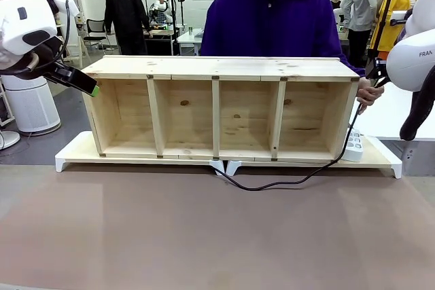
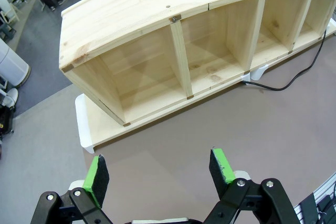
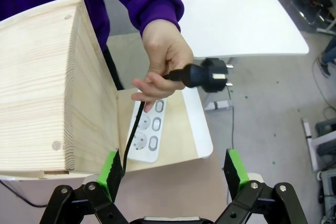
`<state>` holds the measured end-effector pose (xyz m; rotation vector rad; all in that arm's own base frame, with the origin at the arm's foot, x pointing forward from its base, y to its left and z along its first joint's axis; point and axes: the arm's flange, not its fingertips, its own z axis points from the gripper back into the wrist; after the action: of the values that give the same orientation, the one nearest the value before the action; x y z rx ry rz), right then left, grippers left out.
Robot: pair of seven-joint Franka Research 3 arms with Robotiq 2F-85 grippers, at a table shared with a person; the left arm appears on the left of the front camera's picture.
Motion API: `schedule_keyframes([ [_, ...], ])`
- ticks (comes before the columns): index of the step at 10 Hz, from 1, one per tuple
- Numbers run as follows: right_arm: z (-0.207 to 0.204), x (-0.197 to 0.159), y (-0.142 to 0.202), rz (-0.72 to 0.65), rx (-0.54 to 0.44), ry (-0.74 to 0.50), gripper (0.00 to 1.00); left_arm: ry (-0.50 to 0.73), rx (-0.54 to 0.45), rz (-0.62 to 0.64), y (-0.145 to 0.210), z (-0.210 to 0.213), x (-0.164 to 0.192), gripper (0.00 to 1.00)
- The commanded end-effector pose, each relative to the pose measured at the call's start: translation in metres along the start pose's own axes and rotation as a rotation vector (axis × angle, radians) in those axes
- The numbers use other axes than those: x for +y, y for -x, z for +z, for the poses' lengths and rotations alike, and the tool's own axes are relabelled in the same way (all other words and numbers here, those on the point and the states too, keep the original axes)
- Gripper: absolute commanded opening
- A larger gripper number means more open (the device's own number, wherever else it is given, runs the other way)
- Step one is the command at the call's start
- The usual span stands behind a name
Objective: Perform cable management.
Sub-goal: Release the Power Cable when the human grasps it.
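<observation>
The thin black cable [image 1: 272,185] loops over the brown mat in front of the wooden shelf [image 1: 221,110] and rises past the shelf's right end. A person's hand [image 3: 163,59] holds the cable's round two-pin plug [image 3: 210,74] above the white power strip [image 3: 147,129], which lies on the white-edged board beside the shelf. My right gripper [image 3: 170,174] hangs open just above the hand and plug, nothing between its green pads. My left gripper [image 2: 157,171] is open above the mat, off the shelf's left end; its green-tipped finger [image 1: 85,84] shows beside the shelf's left corner.
The four-bay shelf stands on a long low board with white feet [image 1: 224,166]. The person in a purple hoodie [image 1: 272,22] stands behind it. A white table [image 3: 236,19] lies to the right; a white air purifier [image 1: 27,103] stands at the left.
</observation>
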<state>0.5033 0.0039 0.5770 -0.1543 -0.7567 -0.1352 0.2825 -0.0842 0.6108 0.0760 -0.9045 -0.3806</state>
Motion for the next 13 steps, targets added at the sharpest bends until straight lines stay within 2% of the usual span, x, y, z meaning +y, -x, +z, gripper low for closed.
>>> schedule_keyframes([
  [1,-0.0011,0.0003,0.0009,-0.002,0.009,-0.001,1.0,-0.006,-0.012,-0.012,-0.0015,-0.0019,0.0011,1.0],
  [13,-0.0011,0.0003,0.0009,-0.002,0.009,-0.001,1.0,-0.006,-0.012,-0.012,-0.0015,-0.0019,0.0011,1.0],
])
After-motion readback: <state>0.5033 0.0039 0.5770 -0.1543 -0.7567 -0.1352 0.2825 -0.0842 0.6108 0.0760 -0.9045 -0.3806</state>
